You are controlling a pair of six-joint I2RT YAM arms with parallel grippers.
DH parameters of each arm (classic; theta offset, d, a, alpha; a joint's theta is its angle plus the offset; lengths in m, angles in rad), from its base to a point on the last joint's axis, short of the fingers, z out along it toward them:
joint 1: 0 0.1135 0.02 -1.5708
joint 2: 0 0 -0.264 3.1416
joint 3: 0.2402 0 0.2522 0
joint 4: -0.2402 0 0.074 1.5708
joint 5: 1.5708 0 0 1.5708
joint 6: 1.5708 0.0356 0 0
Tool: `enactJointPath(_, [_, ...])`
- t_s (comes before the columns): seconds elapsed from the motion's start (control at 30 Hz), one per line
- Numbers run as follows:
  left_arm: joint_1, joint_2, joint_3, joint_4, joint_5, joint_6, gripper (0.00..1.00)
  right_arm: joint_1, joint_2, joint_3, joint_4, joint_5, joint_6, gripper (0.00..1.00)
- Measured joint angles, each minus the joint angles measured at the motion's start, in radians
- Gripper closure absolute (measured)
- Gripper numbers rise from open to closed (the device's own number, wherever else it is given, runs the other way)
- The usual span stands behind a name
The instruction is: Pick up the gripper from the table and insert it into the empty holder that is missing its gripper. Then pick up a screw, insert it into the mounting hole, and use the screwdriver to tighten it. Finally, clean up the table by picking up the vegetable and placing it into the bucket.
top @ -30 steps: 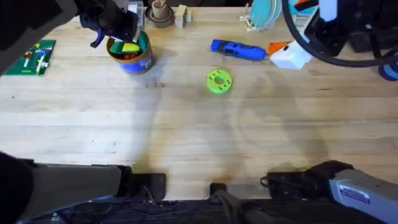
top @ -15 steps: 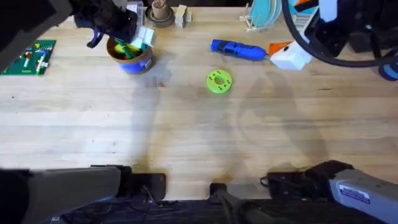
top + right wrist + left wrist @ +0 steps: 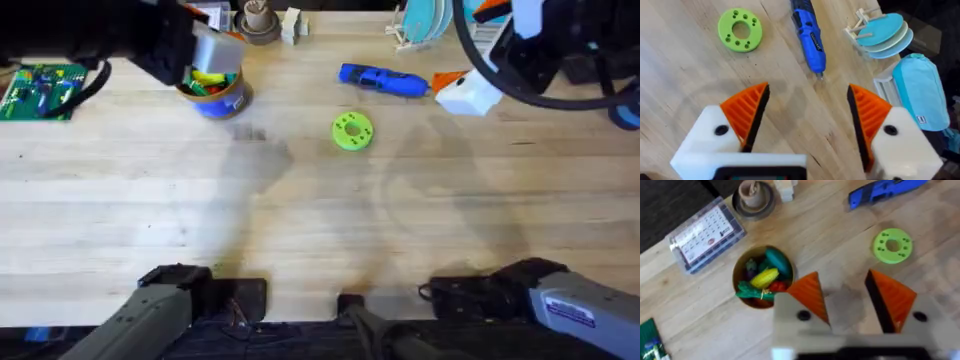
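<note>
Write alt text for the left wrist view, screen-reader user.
Open left gripper with orange ribbed fingers hangs over a wooden table, beside the bucket holding toy vegetables, a green sprig among them. Farther off lie a lime-green disc and the blue screwdriver.

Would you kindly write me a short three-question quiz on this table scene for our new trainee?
1. True or false: the screwdriver lies inside the bucket.
2. Which lies nearer the green disc: A) bucket, B) screwdriver?
3. Fill in: the left pincer is ___ (open/shut).

Key: 1 false, it lies on the table; 2 B; 3 open.
</note>
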Motion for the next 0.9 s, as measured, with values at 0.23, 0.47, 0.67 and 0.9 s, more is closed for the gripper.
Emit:
enactJointPath(0.23, [0.000, -0.123, 0.000, -0.040, 0.126, 0.038, 0.997, 0.000, 0.000, 0.000, 0.000, 0.000, 0.000, 0.024])
enactJointPath(0.47, [0.000, -0.194, 0.000, -0.073, 0.252, 0.050, 0.578, 0.000, 0.000, 0.000, -0.001, 0.000, 0.041, 0.024])
enactJointPath(0.67, [0.000, -0.198, 0.000, -0.108, 0.298, 0.049, 0.008, 0.000, 0.000, 0.000, -0.033, 0.000, 0.203, 0.024])
enactJointPath(0.9, [0.000, -0.197, 0.000, -0.111, 0.312, 0.050, 0.006, 0.000, 0.000, 0.000, -0.111, 0.000, 0.350, 0.024])
